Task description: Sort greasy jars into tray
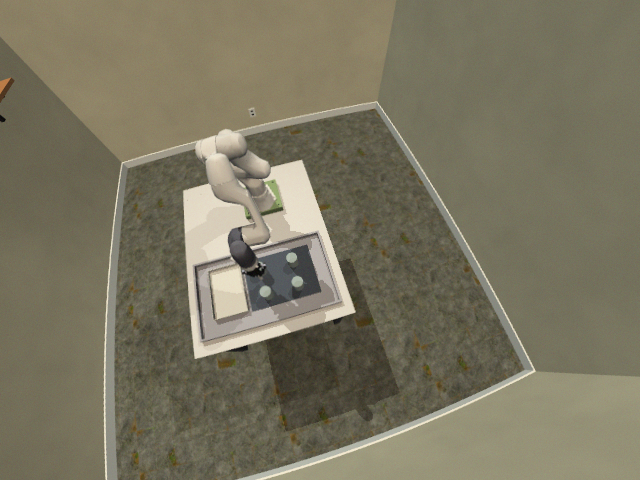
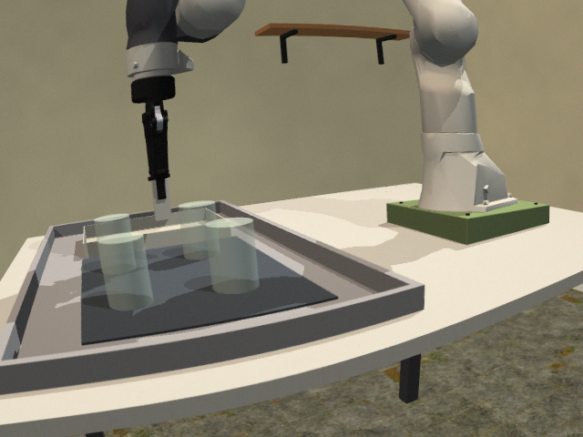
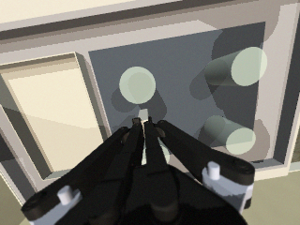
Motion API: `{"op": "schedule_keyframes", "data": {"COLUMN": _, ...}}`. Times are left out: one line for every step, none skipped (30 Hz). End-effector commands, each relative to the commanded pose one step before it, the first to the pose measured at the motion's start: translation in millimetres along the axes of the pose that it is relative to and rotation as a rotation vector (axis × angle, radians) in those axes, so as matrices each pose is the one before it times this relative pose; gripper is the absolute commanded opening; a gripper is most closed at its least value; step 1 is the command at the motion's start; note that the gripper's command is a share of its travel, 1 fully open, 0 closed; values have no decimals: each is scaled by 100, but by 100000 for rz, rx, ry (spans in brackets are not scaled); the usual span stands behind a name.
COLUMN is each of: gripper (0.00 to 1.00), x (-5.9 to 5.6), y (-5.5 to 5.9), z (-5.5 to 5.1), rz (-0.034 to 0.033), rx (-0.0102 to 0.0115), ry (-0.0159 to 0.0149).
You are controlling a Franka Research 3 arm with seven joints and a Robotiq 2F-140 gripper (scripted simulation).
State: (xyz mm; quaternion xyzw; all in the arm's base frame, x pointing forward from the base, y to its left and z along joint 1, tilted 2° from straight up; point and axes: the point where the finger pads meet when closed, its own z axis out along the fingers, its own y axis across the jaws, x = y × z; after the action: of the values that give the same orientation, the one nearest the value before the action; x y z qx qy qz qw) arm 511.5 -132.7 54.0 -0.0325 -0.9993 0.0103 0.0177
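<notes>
My gripper [image 1: 260, 274] [image 2: 161, 217] [image 3: 144, 115] is shut and empty, pointing down near jar-top height above the mat [image 1: 278, 269] [image 2: 188, 312] [image 3: 175, 58]. Its tips are beside the tray-side, robot-side jar [image 2: 199, 230] [image 3: 137, 84], which the hand hides in the top view; contact cannot be told. The tray-side outer jar [image 1: 265, 292] [image 2: 113, 244] is mostly behind the fingers in the wrist view. The far robot-side jar [image 1: 291, 259] [image 2: 233, 256] [image 3: 249, 67] and far outer jar [image 1: 297, 282] [image 2: 126, 272] [image 3: 230, 136] also stand on the mat. The cream tray [image 1: 229, 297] [image 3: 52, 112] holds no jar.
A raised grey rim [image 1: 268, 328] [image 2: 235, 340] surrounds the mat and tray. The tray's wall stands along the mat's left edge in the top view. The robot's green base plate [image 1: 279, 198] [image 2: 442, 226] is beyond the rim. A wall shelf [image 2: 334, 31] is in the background.
</notes>
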Motion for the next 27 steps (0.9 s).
{"op": "schedule_keyframes", "data": {"gripper": 0, "x": -136, "y": -146, "z": 4, "rz": 113, "rx": 337, "ry": -463}}
{"op": "schedule_keyframes", "data": {"gripper": 0, "x": 13, "y": 0, "z": 0, "rz": 0, "rx": 0, "ry": 0}}
{"op": "schedule_keyframes", "data": {"gripper": 0, "x": 13, "y": 0, "z": 0, "rz": 0, "rx": 0, "ry": 0}}
{"op": "schedule_keyframes", "data": {"gripper": 0, "x": 13, "y": 0, "z": 0, "rz": 0, "rx": 0, "ry": 0}}
{"op": "schedule_keyframes", "data": {"gripper": 0, "x": 13, "y": 0, "z": 0, "rz": 0, "rx": 0, "ry": 0}}
{"op": "schedule_keyframes", "data": {"gripper": 0, "x": 13, "y": 0, "z": 0, "rz": 0, "rx": 0, "ry": 0}}
{"op": "schedule_keyframes", "data": {"gripper": 0, "x": 13, "y": 0, "z": 0, "rz": 0, "rx": 0, "ry": 0}}
{"op": "schedule_keyframes", "data": {"gripper": 0, "x": 13, "y": 0, "z": 0, "rz": 0, "rx": 0, "ry": 0}}
{"op": "schedule_keyframes", "data": {"gripper": 0, "x": 0, "y": 0, "z": 0, "rz": 0, "rx": 0, "ry": 0}}
{"op": "schedule_keyframes", "data": {"gripper": 0, "x": 0, "y": 0, "z": 0, "rz": 0, "rx": 0, "ry": 0}}
{"op": "schedule_keyframes", "data": {"gripper": 0, "x": 13, "y": 0, "z": 0, "rz": 0, "rx": 0, "ry": 0}}
{"op": "schedule_keyframes", "data": {"gripper": 0, "x": 13, "y": 0, "z": 0, "rz": 0, "rx": 0, "ry": 0}}
{"op": "schedule_keyframes", "data": {"gripper": 0, "x": 13, "y": 0, "z": 0, "rz": 0, "rx": 0, "ry": 0}}
{"op": "schedule_keyframes", "data": {"gripper": 0, "x": 13, "y": 0, "z": 0, "rz": 0, "rx": 0, "ry": 0}}
{"op": "schedule_keyframes", "data": {"gripper": 0, "x": 13, "y": 0, "z": 0, "rz": 0, "rx": 0, "ry": 0}}
{"op": "schedule_keyframes", "data": {"gripper": 0, "x": 13, "y": 0, "z": 0, "rz": 0, "rx": 0, "ry": 0}}
{"op": "schedule_keyframes", "data": {"gripper": 0, "x": 13, "y": 0, "z": 0, "rz": 0, "rx": 0, "ry": 0}}
{"op": "schedule_keyframes", "data": {"gripper": 0, "x": 13, "y": 0, "z": 0, "rz": 0, "rx": 0, "ry": 0}}
{"op": "schedule_keyframes", "data": {"gripper": 0, "x": 13, "y": 0, "z": 0, "rz": 0, "rx": 0, "ry": 0}}
{"op": "schedule_keyframes", "data": {"gripper": 0, "x": 13, "y": 0, "z": 0, "rz": 0, "rx": 0, "ry": 0}}
{"op": "schedule_keyframes", "data": {"gripper": 0, "x": 13, "y": 0, "z": 0, "rz": 0, "rx": 0, "ry": 0}}
{"op": "schedule_keyframes", "data": {"gripper": 0, "x": 13, "y": 0, "z": 0, "rz": 0, "rx": 0, "ry": 0}}
{"op": "schedule_keyframes", "data": {"gripper": 0, "x": 13, "y": 0, "z": 0, "rz": 0, "rx": 0, "ry": 0}}
{"op": "schedule_keyframes", "data": {"gripper": 0, "x": 13, "y": 0, "z": 0, "rz": 0, "rx": 0, "ry": 0}}
{"op": "schedule_keyframes", "data": {"gripper": 0, "x": 13, "y": 0, "z": 0, "rz": 0, "rx": 0, "ry": 0}}
{"op": "schedule_keyframes", "data": {"gripper": 0, "x": 0, "y": 0, "z": 0, "rz": 0, "rx": 0, "ry": 0}}
{"op": "schedule_keyframes", "data": {"gripper": 0, "x": 0, "y": 0, "z": 0, "rz": 0, "rx": 0, "ry": 0}}
